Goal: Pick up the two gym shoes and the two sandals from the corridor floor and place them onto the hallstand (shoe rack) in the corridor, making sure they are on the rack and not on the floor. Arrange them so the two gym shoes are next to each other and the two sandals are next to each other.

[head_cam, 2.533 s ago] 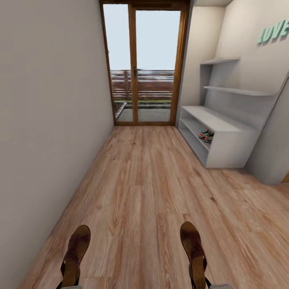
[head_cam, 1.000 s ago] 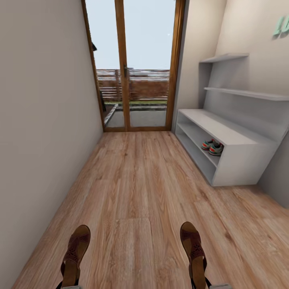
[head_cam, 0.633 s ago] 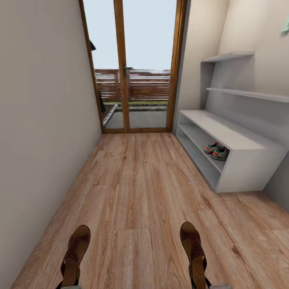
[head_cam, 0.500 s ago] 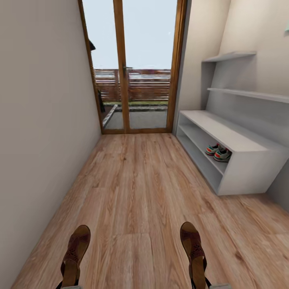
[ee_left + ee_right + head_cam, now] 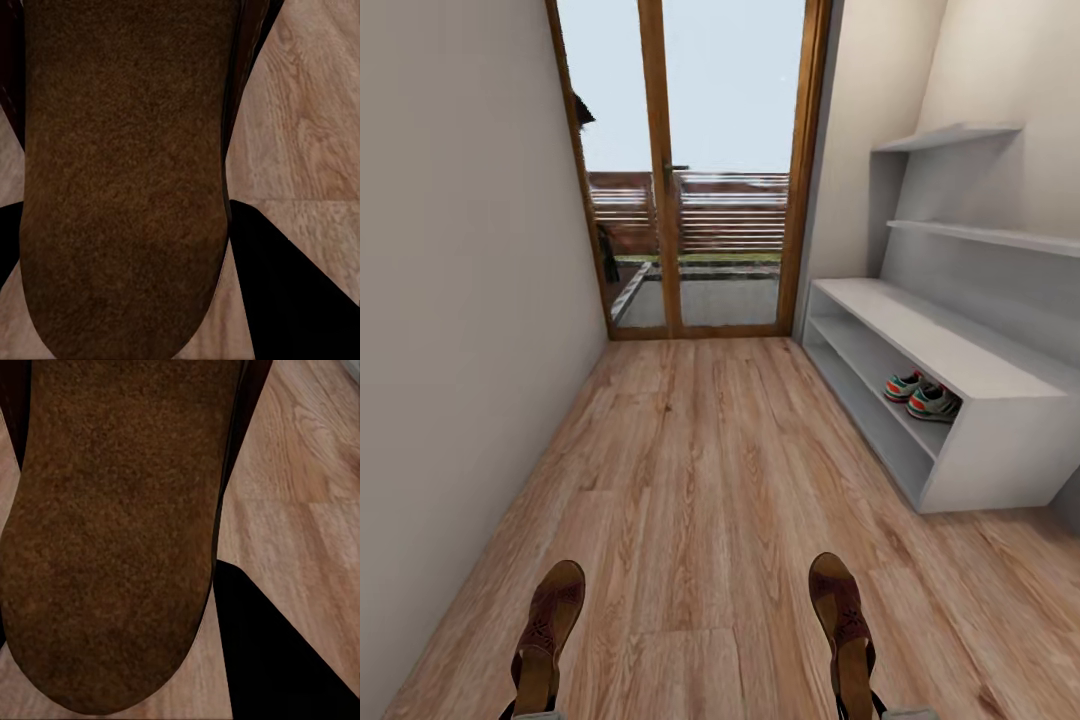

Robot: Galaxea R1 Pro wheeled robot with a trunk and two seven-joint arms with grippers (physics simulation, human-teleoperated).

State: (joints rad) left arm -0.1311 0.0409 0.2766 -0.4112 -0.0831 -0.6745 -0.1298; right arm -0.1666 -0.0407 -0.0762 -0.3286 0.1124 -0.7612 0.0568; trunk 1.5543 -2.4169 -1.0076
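1. Both pairs of fingers are closed, each on one sandal: left sandal [image 5: 547,632], right sandal [image 5: 843,622].
2. We should roll closer to the rack [image 5: 970,366], then put them side by side near the sneakers [image 5: 925,395] on its shelf.

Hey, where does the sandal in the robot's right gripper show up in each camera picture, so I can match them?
Head view: the right-hand sandal sits at the bottom edge, right of centre, toe pointing up the corridor.
Left wrist view: that one is a different sandal, the one in the left gripper.
Right wrist view: the right-hand sandal's brown sole spans most of the picture.
Shared landmark: the wood-plank floor, also beside the sole.
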